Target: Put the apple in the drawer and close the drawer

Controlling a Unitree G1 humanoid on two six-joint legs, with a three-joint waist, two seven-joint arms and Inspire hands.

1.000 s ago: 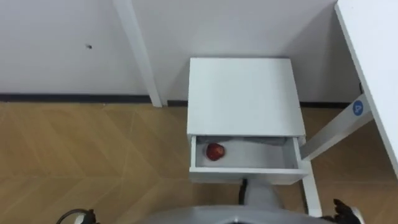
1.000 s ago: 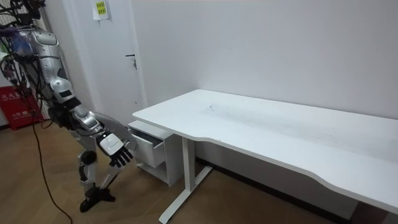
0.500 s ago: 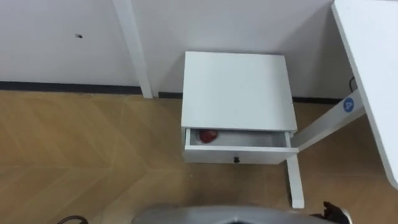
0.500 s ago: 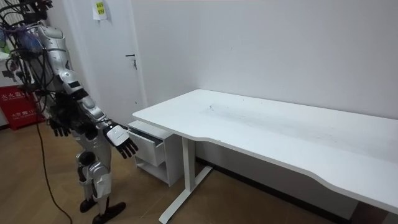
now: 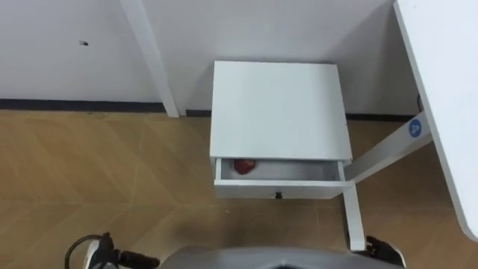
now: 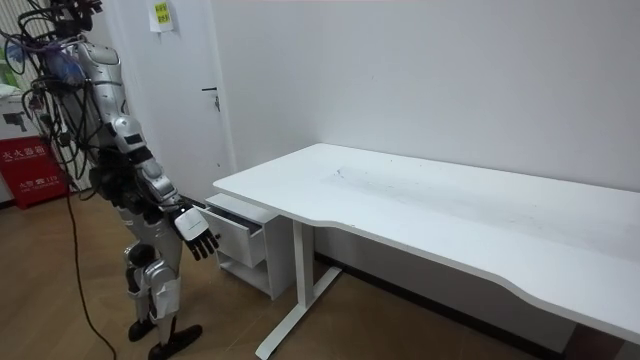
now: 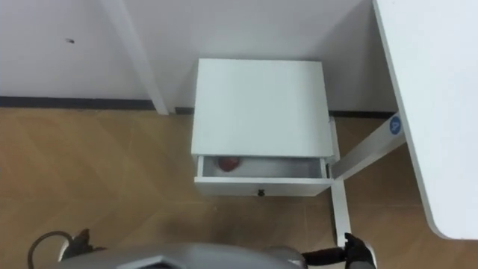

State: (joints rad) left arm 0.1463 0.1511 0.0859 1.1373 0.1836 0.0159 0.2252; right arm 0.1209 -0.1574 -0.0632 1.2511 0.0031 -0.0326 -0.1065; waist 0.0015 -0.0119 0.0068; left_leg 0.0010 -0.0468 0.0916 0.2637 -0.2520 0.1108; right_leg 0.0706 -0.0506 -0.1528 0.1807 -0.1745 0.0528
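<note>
The apple (image 5: 244,165) already sits in the open drawer (image 5: 314,191), at its left end. The drawer should slide lightly, so push flat on its front by the knob (image 5: 278,196). Your right hand (image 6: 200,238) hangs near it, fingers released.

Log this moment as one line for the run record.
apple: in drawer | drawer: partly open | right hand: open, clear of drawer | left hand: low at side

One round red apple (image 5: 244,165), one small white cabinet (image 5: 280,108) with one white pull-out drawer (image 5: 280,191), and one long white desk (image 6: 420,210).
</note>
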